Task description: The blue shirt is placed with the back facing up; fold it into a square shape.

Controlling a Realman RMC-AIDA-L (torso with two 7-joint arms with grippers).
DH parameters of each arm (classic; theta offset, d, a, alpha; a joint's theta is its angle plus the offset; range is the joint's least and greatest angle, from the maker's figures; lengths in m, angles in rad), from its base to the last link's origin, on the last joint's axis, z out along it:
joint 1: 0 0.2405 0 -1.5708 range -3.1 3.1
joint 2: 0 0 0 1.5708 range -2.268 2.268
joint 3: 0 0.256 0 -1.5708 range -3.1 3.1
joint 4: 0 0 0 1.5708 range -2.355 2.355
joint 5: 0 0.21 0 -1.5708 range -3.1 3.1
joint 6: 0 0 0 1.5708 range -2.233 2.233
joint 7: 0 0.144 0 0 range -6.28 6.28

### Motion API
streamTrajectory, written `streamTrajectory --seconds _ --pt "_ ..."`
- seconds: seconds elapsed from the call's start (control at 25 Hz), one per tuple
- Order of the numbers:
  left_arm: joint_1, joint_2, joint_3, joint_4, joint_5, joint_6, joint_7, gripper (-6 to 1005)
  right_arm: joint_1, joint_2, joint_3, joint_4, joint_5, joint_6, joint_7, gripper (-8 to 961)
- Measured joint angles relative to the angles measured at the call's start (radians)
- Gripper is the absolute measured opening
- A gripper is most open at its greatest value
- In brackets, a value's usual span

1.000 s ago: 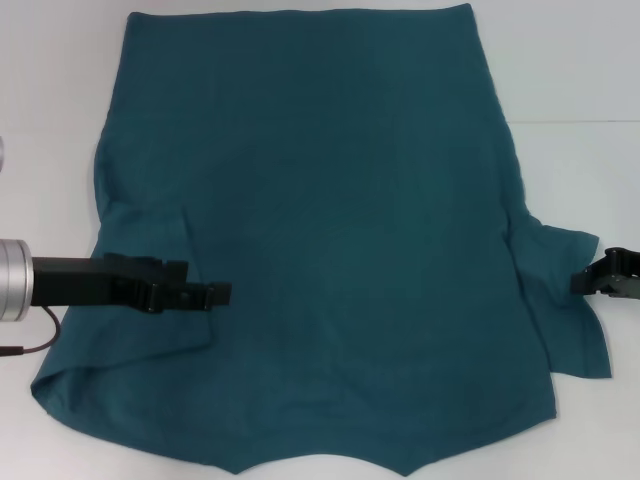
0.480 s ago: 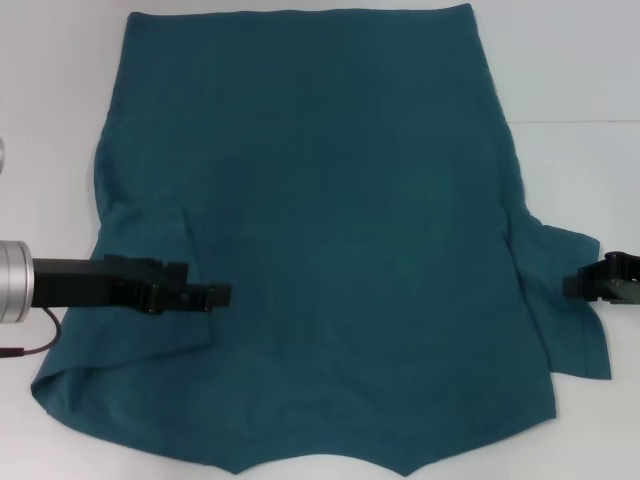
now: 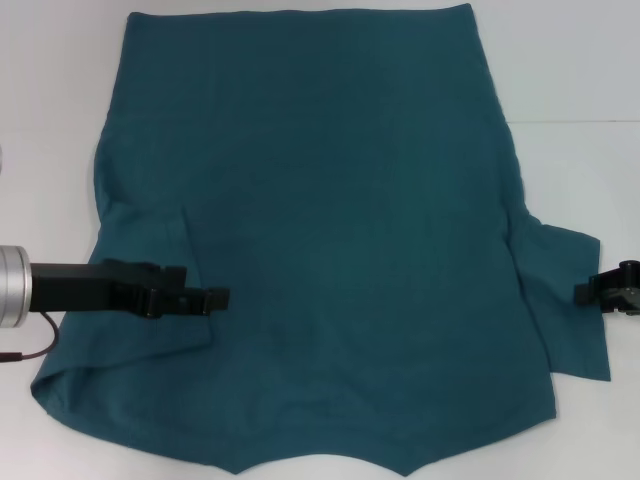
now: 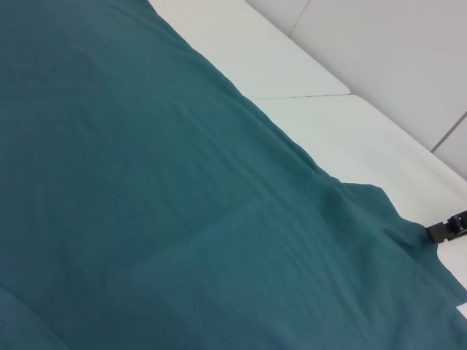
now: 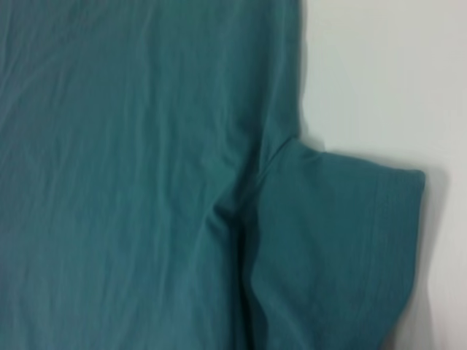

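On the white tabletop (image 3: 580, 70) the dark teal-blue cloth T-shirt (image 3: 330, 230) lies flat. Left pincer (image 3: 212, 298) over its folded-in left sleeve, jaws open. Right pincer (image 3: 590, 292) at right sleeve edge, state unclear.

Left arm enters from left side, lies level, silver wrist cuff at frame edge, black link after it. Left gripper (image 3: 215, 298) reaches toward middle — fingers are wide open, pointing to robot's right. Right gripper (image 3: 590, 292) shows only at right edge, low, tip pointing inward — its finger state not readable. Same right gripper seen far off in left wrist view (image 4: 446, 229).
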Motion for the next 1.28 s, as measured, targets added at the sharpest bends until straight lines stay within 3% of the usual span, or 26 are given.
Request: streamTrajectory --seconds 0.32,0.76,0.96,1.2,1.28 --pt "0.0 -0.004 0.0 0.001 0.0 -0.001 0.0 917 0.021 0.031 -0.004 0.001 -0.001 0.043 -0.01 356" --pt "0.001 -0.005 0.0 0.006 0.0 -0.002 0.0 919 0.024 0.033 -0.045 0.002 -0.003 0.047 -0.008 353" --pt "0.0 -0.005 0.0 0.006 0.0 -0.002 0.0 919 0.022 0.03 -0.054 -0.003 -0.003 0.044 -0.002 153" --pt "-0.002 -0.006 -0.001 0.006 0.0 -0.002 -0.002 919 0.019 0.023 -0.05 -0.009 -0.003 0.039 -0.001 2" --pt "-0.002 -0.006 -0.002 0.007 0.0 -0.002 -0.002 919 0.014 0.015 -0.044 -0.011 -0.001 0.038 -0.001 2"
